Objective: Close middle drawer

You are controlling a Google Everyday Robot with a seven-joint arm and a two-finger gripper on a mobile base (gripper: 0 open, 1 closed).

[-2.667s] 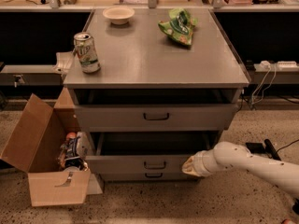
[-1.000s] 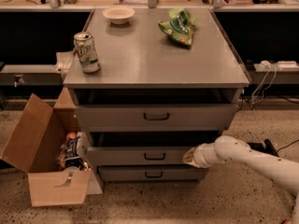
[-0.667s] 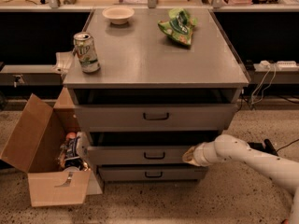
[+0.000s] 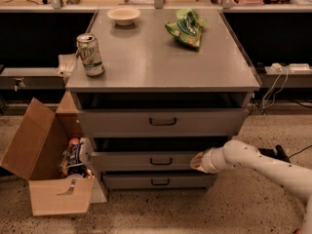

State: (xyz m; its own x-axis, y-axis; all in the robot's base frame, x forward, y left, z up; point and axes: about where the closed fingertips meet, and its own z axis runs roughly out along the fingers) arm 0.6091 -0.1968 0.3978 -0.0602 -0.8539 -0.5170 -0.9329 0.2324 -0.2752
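The grey metal cabinet (image 4: pixel 161 77) has three drawers. The middle drawer (image 4: pixel 146 161), a wide shallow tray with a small dark bar handle (image 4: pixel 161 162), still stands partly open. My gripper (image 4: pixel 196 162) at the end of the white arm (image 4: pixel 263 167) is against the right part of the middle drawer's front. The top drawer (image 4: pixel 163 122) sits above it and the lowest drawer (image 4: pixel 158 181) below.
On the cabinet top stand a green can (image 4: pixel 90 54), a white bowl (image 4: pixel 123 15) and a green chip bag (image 4: pixel 186 28). An open cardboard box (image 4: pixel 46 172) with items stands on the floor at the left. Cables and a power strip (image 4: pixel 287 68) lie at the right.
The middle drawer has slid in part of the way but is still partly open. My gripper and arm moved in toward the cabinet with its front. Little has changed in the last second.
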